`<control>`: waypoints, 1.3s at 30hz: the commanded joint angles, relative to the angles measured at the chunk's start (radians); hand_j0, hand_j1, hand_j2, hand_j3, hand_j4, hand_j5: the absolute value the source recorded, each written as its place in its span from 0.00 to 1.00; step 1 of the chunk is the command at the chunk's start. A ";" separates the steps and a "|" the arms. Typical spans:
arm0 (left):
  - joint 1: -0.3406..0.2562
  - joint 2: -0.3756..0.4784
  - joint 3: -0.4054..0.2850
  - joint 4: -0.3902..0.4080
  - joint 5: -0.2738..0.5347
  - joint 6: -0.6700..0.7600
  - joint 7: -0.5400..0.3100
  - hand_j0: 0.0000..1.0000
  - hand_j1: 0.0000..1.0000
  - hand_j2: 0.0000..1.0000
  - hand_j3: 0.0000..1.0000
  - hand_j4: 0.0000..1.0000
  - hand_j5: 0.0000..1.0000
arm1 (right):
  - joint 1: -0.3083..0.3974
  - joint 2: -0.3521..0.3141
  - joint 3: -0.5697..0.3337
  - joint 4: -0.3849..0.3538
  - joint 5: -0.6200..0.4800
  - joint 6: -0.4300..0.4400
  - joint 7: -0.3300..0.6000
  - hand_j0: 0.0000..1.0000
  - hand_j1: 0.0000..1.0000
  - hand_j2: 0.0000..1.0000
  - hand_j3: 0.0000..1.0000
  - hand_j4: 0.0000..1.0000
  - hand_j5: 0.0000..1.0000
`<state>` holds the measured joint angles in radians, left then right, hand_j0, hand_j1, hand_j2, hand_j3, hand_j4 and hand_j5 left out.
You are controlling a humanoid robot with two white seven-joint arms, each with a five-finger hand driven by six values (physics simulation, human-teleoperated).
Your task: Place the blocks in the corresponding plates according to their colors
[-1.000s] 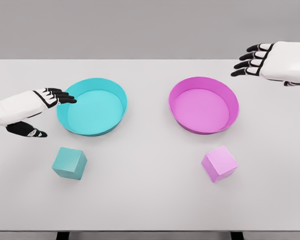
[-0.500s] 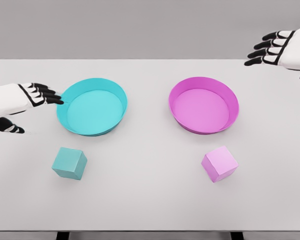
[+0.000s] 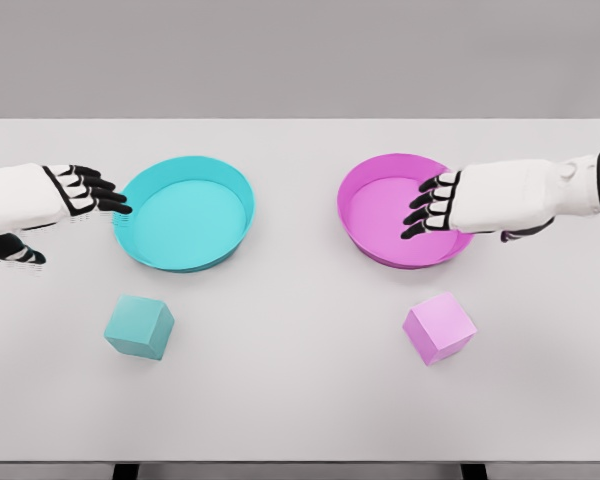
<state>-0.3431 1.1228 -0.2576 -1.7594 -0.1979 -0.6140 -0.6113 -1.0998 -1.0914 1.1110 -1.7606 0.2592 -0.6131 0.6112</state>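
Blocks untouched: pink block (image 3: 439, 328) just below open, empty right hand (image 3: 450, 203) over pink plate (image 3: 380, 250); teal block (image 3: 139, 327) below open left hand (image 3: 50, 196) beside teal plate (image 3: 180, 262).

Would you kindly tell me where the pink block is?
In the head view, the pink block sits on the table's right side, just in front of the pink plate.
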 commanded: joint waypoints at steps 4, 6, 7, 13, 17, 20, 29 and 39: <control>-0.241 -0.064 -0.277 0.124 0.009 0.003 0.000 1.00 1.00 1.00 1.00 1.00 1.00 | -0.020 0.031 0.090 0.000 -0.003 0.002 0.000 1.00 1.00 1.00 1.00 1.00 1.00; -0.384 -0.069 -0.448 0.153 0.092 0.003 0.000 1.00 1.00 1.00 1.00 1.00 1.00 | -0.020 0.031 0.105 0.001 0.000 0.002 0.000 1.00 1.00 1.00 1.00 1.00 1.00; -0.428 -0.066 -0.494 0.150 0.123 0.003 0.000 1.00 1.00 1.00 1.00 1.00 1.00 | -0.020 0.031 0.109 0.000 0.002 0.002 0.000 1.00 1.00 1.00 1.00 1.00 1.00; -0.691 0.028 -0.878 0.006 0.285 0.003 0.000 1.00 1.00 1.00 1.00 1.00 1.00 | -0.022 0.025 0.173 0.000 0.006 0.002 0.000 1.00 1.00 1.00 1.00 1.00 1.00; -0.691 0.077 -0.885 -0.005 0.291 0.003 0.000 1.00 1.00 1.00 1.00 1.00 1.00 | -0.022 0.027 0.197 0.000 0.012 0.002 0.000 1.00 1.00 1.00 1.00 1.00 1.00; -0.689 0.071 -0.928 -0.005 0.288 0.003 0.000 1.00 1.00 1.00 1.00 1.00 1.00 | -0.023 0.038 0.222 0.000 0.012 0.002 0.000 1.00 1.00 1.00 1.00 1.00 1.00; -0.643 0.048 -0.934 -0.003 0.230 0.003 0.000 1.00 1.00 1.00 1.00 1.00 1.00 | -0.026 0.056 0.250 -0.002 0.017 0.002 0.000 1.00 1.00 1.00 1.00 1.00 1.00; -0.591 0.031 -0.928 0.020 0.187 0.003 0.000 1.00 1.00 1.00 1.00 1.00 1.00 | -0.028 0.059 0.260 -0.002 0.043 0.002 0.000 1.00 1.00 1.00 1.00 1.00 1.00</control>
<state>-0.9342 1.1587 -1.1877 -1.7472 -0.0085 -0.6134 -0.6112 -1.1275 -1.0344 1.3710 -1.7625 0.3041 -0.6129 0.6111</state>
